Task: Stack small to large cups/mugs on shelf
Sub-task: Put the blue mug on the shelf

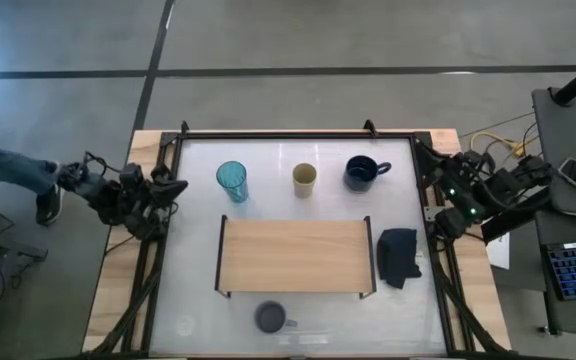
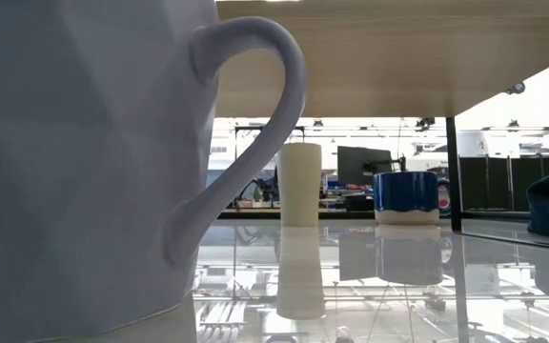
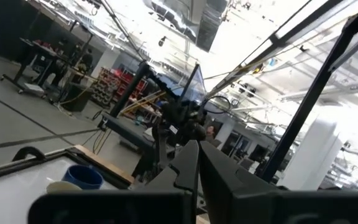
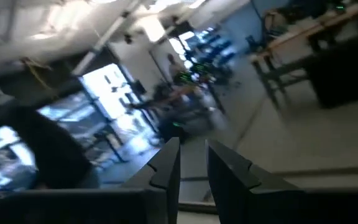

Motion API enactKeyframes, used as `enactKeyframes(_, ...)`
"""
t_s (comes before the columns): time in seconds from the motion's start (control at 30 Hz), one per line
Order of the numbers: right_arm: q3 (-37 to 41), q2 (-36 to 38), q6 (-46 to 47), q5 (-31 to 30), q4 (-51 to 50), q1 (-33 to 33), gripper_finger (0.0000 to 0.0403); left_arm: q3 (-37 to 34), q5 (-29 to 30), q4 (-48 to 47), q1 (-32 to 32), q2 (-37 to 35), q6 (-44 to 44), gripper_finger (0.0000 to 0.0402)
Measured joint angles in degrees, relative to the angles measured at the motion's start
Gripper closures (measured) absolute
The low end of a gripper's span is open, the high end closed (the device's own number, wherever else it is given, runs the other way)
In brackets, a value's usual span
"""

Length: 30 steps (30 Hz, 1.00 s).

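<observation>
In the high view the teal tumbler, the tan cup and the navy mug stand upright in a row on the far half of the table. The light-wood shelf sits at the middle. The grey mug stands near the near edge and fills the low view's left. That view also shows the tan cup and the navy mug; the grey mug hides the tumbler. My left gripper waits shut at the left edge. My right gripper waits at the right edge, its fingers a narrow gap apart.
A dark folded cloth lies just right of the shelf. The shelf's black frame ends stand at both short sides. A black rail frames the table. A person's leg and shoe show on the floor to the left.
</observation>
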<state>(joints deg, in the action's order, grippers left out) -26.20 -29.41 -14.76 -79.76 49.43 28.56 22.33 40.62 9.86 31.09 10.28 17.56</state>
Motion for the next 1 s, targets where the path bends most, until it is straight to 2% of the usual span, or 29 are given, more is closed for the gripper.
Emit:
enactKeyframes(0.1, -0.1, -1.1, 4.4, 3.6, 0.1, 0.0, 0.0333, -1.7, 0.6, 0.0, 0.0, -1.8, 2.0, 0.0402)
enactKeyframes(0.2, -0.2, -1.6, 5.8, 14.9, 0.1, -0.1, 0.0329, -2.7, 0.9, 0.2, 0.0, -3.6, 3.1, 0.0402)
enactKeyframes(0.27, -0.3, -1.6, 5.6, 18.0, 0.1, -0.6, 0.0328, -3.1, 1.9, 0.2, 0.0, -4.4, 3.1, 0.0402)
enactKeyframes(0.47, -0.9, -3.1, 9.3, 4.6, -3.0, -0.9, 0.0325, -3.1, 2.4, 0.2, 0.0, -5.8, 2.9, 0.0402)
enactKeyframes(0.6, -1.2, -3.7, 17.7, 3.2, -9.6, -0.9, 0.0319, -3.1, 2.5, 0.1, 0.0, -6.1, 2.8, 0.0402)
enactKeyframes(0.67, -1.2, -4.2, 22.7, 4.9, -15.0, -0.9, 0.0317, -3.1, 3.1, 0.2, 0.0, -6.1, 2.8, 0.0402)
enactKeyframes(0.87, -1.7, -6.6, 42.3, 25.1, -32.6, -1.2, 0.0321, -3.1, 3.3, 0.1, 0.0, -5.9, 3.0, 0.0402)
enactKeyframes(0.93, -2.0, -8.4, 45.5, 32.7, -33.0, -2.3, 0.0324, -3.1, 3.3, 0.2, 0.0, -5.7, 3.0, 0.0402)
enactKeyframes(1.0, -3.2, -10.7, 44.9, 41.2, -29.8, -5.0, 0.0326, -3.1, 3.2, 0.2, 0.0, -5.6, 3.0, 0.0402)
